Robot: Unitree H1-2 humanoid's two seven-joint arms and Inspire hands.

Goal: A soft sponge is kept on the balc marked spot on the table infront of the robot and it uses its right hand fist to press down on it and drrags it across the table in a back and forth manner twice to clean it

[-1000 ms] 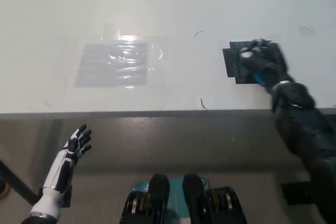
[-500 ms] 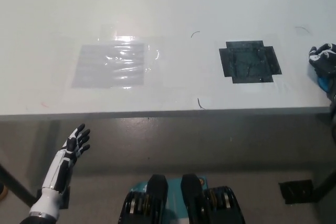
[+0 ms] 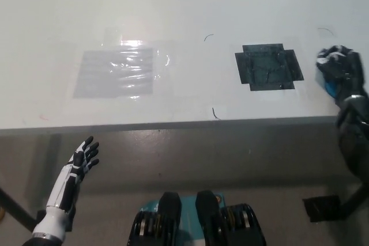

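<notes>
My black right hand (image 3: 339, 70) is curled into a fist on the white table (image 3: 184, 4), near its right end. It sits just right of the black marked spot (image 3: 268, 67), which lies uncovered. A small blue patch (image 3: 330, 89) shows under the fist at its near side; I cannot tell whether this is the sponge, and no other sponge shows. My white left hand (image 3: 78, 168) rests open, fingers spread, below the table's front edge at lower left.
A glossy clear rectangular patch (image 3: 118, 72) lies on the table's left half, reflecting light. A few thin dark marks (image 3: 214, 113) dot the surface. The table's front edge (image 3: 173, 126) runs across the picture's middle, with grey floor below it.
The right fist slid from on top of the black spot out to the far right, baring the spot, then came back a little to the left. The camera drifted slightly. Left hand unmoved.
</notes>
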